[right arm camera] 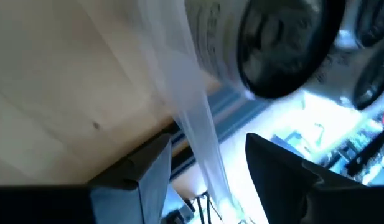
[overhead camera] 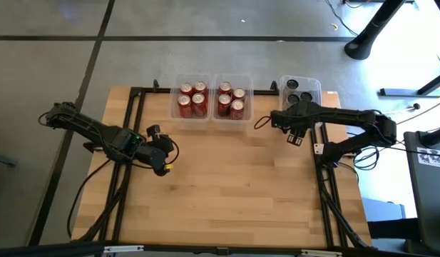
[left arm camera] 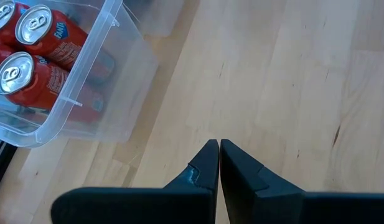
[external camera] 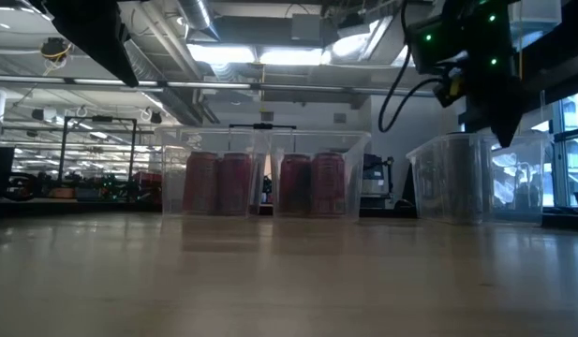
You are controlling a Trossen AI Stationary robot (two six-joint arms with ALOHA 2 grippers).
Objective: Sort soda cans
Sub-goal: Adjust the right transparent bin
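Wooden table | red cans: 8 | black cans: 3 | left gripper closed, empty | right gripper open

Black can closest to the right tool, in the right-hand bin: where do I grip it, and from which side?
Take the black can around its upper body, coming straight down: it stands upright, and the bin wall blocks its sides.

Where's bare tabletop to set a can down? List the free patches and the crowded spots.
Free: the wooden table in front of the bins, between both arms. Crowded: the two bins of red cans at the far edge, and the right bin under the right gripper.
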